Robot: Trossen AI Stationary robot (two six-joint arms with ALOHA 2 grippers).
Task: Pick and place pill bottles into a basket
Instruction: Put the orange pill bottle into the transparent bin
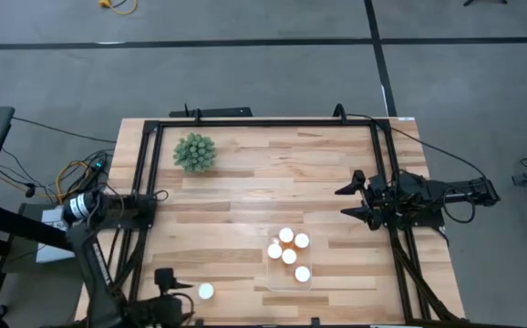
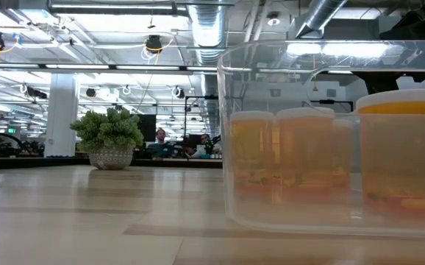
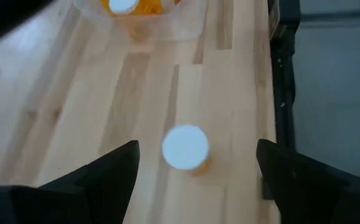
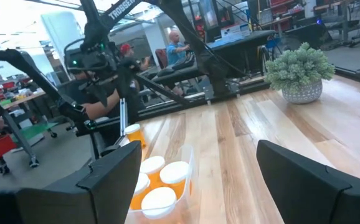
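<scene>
One orange pill bottle with a white cap point(image 1: 206, 292) stands upright on the table near its front edge, left of the clear basket point(image 1: 273, 273). The basket holds several more white-capped bottles point(image 1: 289, 256) standing upright. My left gripper point(image 1: 185, 293) is open and raised above the table at the front left. In the left wrist view the lone bottle point(image 3: 185, 148) stands between the fingertips of my left gripper point(image 3: 197, 150), apart from both. My right gripper point(image 1: 351, 201) is open and empty at the table's right side, pointing toward the table's left.
A spiky green plant in a pot point(image 1: 195, 152) stands at the far left of the table. A black metal frame point(image 1: 263, 120) runs around the table's edges. In the right wrist view, people point(image 4: 179, 45) show in the room beyond the table.
</scene>
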